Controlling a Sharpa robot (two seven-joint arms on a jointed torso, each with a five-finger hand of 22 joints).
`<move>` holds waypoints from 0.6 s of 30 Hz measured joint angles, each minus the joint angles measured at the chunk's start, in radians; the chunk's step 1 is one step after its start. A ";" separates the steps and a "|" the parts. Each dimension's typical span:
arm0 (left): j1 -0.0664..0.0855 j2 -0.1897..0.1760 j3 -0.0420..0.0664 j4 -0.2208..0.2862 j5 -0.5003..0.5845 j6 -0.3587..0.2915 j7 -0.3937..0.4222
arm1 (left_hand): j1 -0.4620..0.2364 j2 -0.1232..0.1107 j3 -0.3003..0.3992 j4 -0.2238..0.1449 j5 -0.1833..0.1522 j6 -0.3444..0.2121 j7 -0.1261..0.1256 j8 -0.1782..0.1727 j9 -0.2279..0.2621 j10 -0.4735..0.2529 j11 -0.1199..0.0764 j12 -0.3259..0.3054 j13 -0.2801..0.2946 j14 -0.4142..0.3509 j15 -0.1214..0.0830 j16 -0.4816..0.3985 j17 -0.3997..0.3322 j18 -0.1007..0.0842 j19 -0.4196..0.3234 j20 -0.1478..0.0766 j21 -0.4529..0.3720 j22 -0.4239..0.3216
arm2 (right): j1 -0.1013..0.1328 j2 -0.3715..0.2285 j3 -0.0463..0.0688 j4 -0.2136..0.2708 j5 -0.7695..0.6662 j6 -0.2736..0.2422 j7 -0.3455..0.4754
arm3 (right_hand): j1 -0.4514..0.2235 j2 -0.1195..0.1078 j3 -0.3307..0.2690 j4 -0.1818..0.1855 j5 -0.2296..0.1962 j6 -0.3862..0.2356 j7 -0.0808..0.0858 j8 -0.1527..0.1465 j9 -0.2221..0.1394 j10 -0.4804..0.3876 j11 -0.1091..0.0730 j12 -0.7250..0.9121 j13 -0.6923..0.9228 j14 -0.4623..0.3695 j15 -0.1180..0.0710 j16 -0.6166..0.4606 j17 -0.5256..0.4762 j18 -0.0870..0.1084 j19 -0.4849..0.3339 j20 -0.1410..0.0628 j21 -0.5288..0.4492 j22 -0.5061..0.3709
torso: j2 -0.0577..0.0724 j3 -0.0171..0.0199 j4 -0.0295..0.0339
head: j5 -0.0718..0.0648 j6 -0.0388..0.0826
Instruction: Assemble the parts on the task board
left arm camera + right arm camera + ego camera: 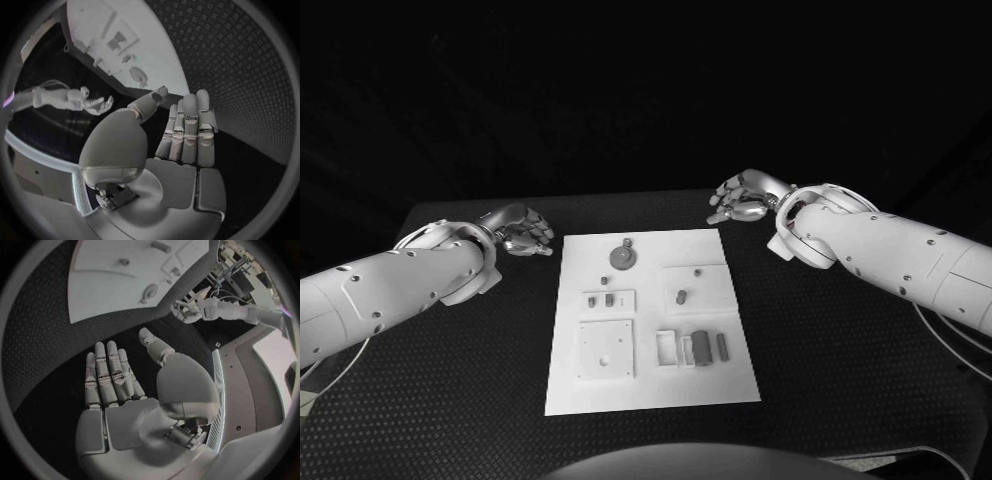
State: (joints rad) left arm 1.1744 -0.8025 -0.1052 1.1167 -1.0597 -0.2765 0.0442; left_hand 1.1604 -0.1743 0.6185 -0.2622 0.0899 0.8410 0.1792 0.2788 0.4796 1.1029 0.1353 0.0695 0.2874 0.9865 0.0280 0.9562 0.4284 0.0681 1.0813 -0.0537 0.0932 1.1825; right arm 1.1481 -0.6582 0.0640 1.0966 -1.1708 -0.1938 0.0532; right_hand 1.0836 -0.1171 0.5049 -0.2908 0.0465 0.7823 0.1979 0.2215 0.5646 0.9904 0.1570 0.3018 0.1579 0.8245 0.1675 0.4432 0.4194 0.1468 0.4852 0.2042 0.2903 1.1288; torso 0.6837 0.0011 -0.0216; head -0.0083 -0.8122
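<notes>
Task board [651, 325] lies mid-frame on the desk [848, 350], long axis running up-down; we see no parts in either hand. Left hand's fingers [187, 125] extended, released; right hand's fingers [109, 372] likewise. Left hand [519, 232] hovers upper left of the board, right hand [744, 198] upper right. Round part [626, 258] near the top edge looks about equally reachable. Nothing blocks it.

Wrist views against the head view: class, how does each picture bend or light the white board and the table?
Head view: the white board keeps nearly straight edges and stands out bright on the dark table; beyond the table all is black. Left wrist view: the board's edges curve, and the left hand looms large. Right wrist view: the same bending of the board, behind the right hand.
</notes>
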 measured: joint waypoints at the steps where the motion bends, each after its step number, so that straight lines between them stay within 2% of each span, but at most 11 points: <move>1: 0.007 -0.007 0.000 0.000 0.063 0.014 0.003 | -0.006 0.006 0.003 -0.003 0.000 -0.007 0.007 0.000 0.001 -0.014 0.013 0.000 -0.004 -0.021 0.012 -0.050 -0.019 -0.002 -0.032 0.009 -0.017 -0.028 | 0.000 -0.002 -0.005 0.000 -0.024 0.019 0.002 | 0.003 0.003 -0.001 0.001 0.000 0.001 -0.001 0.000 0.000 0.000 0.000 0.000 -0.001 0.002 -0.002 0.000 0.001 0.000 0.001 0.001 0.000 0.000 | 0.000 -0.0002 0.0001 | -0.001 0.002; 2: 0.017 -0.016 -0.001 0.002 0.142 0.035 0.008 | -0.012 0.012 0.003 -0.003 0.000 -0.012 0.012 0.000 0.003 -0.030 0.022 0.000 -0.009 -0.037 0.026 -0.103 -0.038 -0.016 -0.066 0.017 -0.027 -0.059 | 0.002 -0.006 -0.019 0.002 -0.057 0.043 0.004 | 0.005 0.005 -0.001 0.001 0.000 0.001 -0.001 0.000 0.000 0.000 0.000 0.000 -0.001 0.010 -0.003 0.000 0.004 0.000 0.006 0.002 0.000 0.000 | 0.000 -0.0007 0.0002 | -0.002 0.004; 3: 0.024 -0.022 0.000 0.004 0.197 0.050 0.013 | -0.018 0.016 0.003 -0.003 0.000 -0.016 0.016 0.000 0.003 -0.040 0.024 0.000 -0.012 -0.045 0.029 -0.132 -0.046 -0.024 -0.084 0.020 -0.029 -0.081 | 0.002 -0.010 -0.029 0.006 -0.083 0.059 0.006 | 0.005 0.005 -0.001 0.001 0.000 0.001 -0.002 0.000 0.000 0.001 -0.001 0.000 -0.001 0.020 -0.005 0.002 0.007 0.000 0.016 0.001 0.000 0.000 | 0.000 -0.0006 0.0002 | -0.003 0.005; 6: 0.040 -0.037 0.000 0.013 0.346 0.088 0.032 | -0.034 0.032 -0.009 -0.016 0.000 -0.025 0.013 0.007 0.008 -0.053 0.031 0.000 -0.020 -0.072 0.048 -0.223 -0.066 -0.045 -0.145 0.036 -0.030 -0.156 | -0.003 -0.013 -0.038 0.016 -0.170 0.092 0.008 | 0.015 0.004 -0.004 -0.002 0.000 -0.003 -0.012 0.000 -0.003 0.013 -0.006 0.000 -0.002 0.041 -0.016 0.013 0.016 0.000 0.040 0.000 0.000 0.000 | 0.000 -0.0012 0.0001 | -0.003 0.009; 8: 0.044 -0.043 0.000 0.023 0.428 0.094 0.050 | -0.051 0.035 -0.026 -0.016 0.000 -0.044 0.013 0.007 0.008 -0.067 0.036 0.000 -0.029 -0.096 0.070 -0.271 -0.072 -0.045 -0.184 0.052 -0.030 -0.194 | -0.002 -0.013 -0.044 0.025 -0.224 0.096 0.008 | 0.016 0.005 -0.004 -0.002 0.000 0.001 -0.016 0.005 -0.003 0.021 -0.012 0.000 -0.002 0.055 -0.023 0.023 0.024 0.003 0.057 0.000 0.000 -0.002 | 0.000 -0.0012 -0.0001 | -0.003 0.012; 9: 0.044 -0.045 0.000 0.029 0.480 0.094 0.063 | -0.057 0.034 -0.034 -0.014 0.000 -0.052 0.012 0.007 0.008 -0.095 0.041 0.000 -0.040 -0.109 0.079 -0.294 -0.075 -0.045 -0.197 0.059 -0.030 -0.212 | 0.000 -0.013 -0.054 0.032 -0.260 0.096 0.008 | 0.025 0.008 -0.004 -0.002 0.000 0.001 -0.015 0.005 -0.004 0.029 -0.014 0.000 -0.002 0.068 -0.029 0.030 0.028 0.016 0.071 -0.001 0.000 -0.003 | 0.000 -0.0012 -0.0005 | -0.003 0.014; 12: 0.044 -0.047 0.000 0.047 0.602 0.088 0.094 | -0.062 0.031 -0.044 -0.006 0.000 -0.064 0.006 0.007 0.007 -0.153 0.038 0.000 -0.067 -0.166 0.103 -0.355 -0.083 -0.045 -0.229 0.083 -0.030 -0.252 | 0.000 -0.017 -0.076 0.054 -0.344 0.096 0.006 | 0.046 0.006 -0.003 -0.001 0.000 0.006 -0.021 0.009 -0.004 0.040 -0.018 0.004 -0.002 0.080 -0.041 0.033 0.035 0.016 0.087 -0.002 0.000 -0.008 | 0.000 -0.0009 -0.0014 | -0.002 0.022; 14: 0.044 -0.048 0.000 0.058 0.658 0.084 0.112 | -0.065 0.034 -0.048 -0.003 0.000 -0.068 0.010 0.007 0.006 -0.164 0.034 0.000 -0.079 -0.194 0.112 -0.385 -0.087 -0.045 -0.239 0.094 -0.030 -0.271 | 0.000 -0.020 -0.089 0.066 -0.391 0.096 0.003 | 0.054 0.014 0.006 -0.001 0.000 0.009 -0.023 0.015 -0.004 0.052 -0.027 0.009 -0.002 0.107 -0.049 0.047 0.044 0.032 0.114 -0.003 0.002 -0.009 | 0.000 -0.0008 -0.0022 | -0.001 0.025; 15: 0.044 -0.048 0.000 0.062 0.680 0.082 0.119 | -0.067 0.035 -0.052 -0.003 0.000 -0.070 0.008 0.007 0.006 -0.164 0.034 0.000 -0.083 -0.209 0.115 -0.397 -0.089 -0.045 -0.246 0.097 -0.030 -0.279 | -0.001 -0.021 -0.096 0.073 -0.413 0.096 0.002 | 0.056 0.012 0.007 -0.002 0.000 0.015 -0.024 0.018 -0.004 0.057 -0.025 0.009 -0.002 0.121 -0.056 0.054 0.049 0.032 0.129 -0.004 0.008 -0.009 | 0.001 -0.0008 -0.0027 | -0.001 0.027; 17: 0.044 -0.048 0.000 0.072 0.721 0.080 0.133 | -0.070 0.039 -0.053 -0.002 0.000 -0.071 0.006 0.009 0.006 -0.164 0.034 0.000 -0.091 -0.235 0.121 -0.421 -0.094 -0.045 -0.269 0.103 -0.030 -0.296 | -0.001 -0.024 -0.110 0.091 -0.457 0.095 -0.002 | 0.058 0.010 0.018 0.000 0.000 0.035 -0.023 0.028 -0.004 0.068 -0.028 0.007 -0.004 0.156 -0.072 0.069 0.060 0.053 0.169 -0.006 0.019 -0.012 | 0.002 -0.0010 -0.0027 | -0.001 0.031; 18: 0.044 -0.048 0.000 0.076 0.733 0.080 0.138 | -0.070 0.039 -0.055 0.000 0.000 -0.071 0.006 0.012 0.006 -0.164 0.034 0.000 -0.094 -0.244 0.123 -0.430 -0.095 -0.045 -0.276 0.106 -0.030 -0.303 | -0.001 -0.024 -0.114 0.097 -0.472 0.095 -0.003 | 0.058 0.010 0.018 0.001 0.000 0.039 -0.023 0.028 -0.004 0.074 -0.030 0.002 -0.007 0.171 -0.079 0.075 0.065 0.055 0.186 -0.006 0.020 -0.013 | 0.002 -0.0010 -0.0027 | -0.001 0.034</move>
State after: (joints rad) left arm 1.2185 -0.8502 -0.1056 1.1930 -0.3266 -0.1962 0.1821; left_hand 1.0905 -0.1355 0.5635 -0.2627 0.0899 0.7699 0.1855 0.2912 0.4856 0.9392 0.1691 0.0695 0.1934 0.7424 0.1508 0.5262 0.3334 0.0230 0.8053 0.0521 0.0629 0.8798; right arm 1.1472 -0.6822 -0.0501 1.1937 -1.6432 -0.0988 0.0498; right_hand 1.1415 -0.1067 0.5233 -0.2897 0.0465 0.8211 0.1752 0.2498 0.5605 1.0645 0.1268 0.3039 0.1512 0.9951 0.0887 0.5182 0.4844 0.2017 0.6712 0.1978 0.3101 1.1155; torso 0.6855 0.0001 -0.0243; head -0.0091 -0.7786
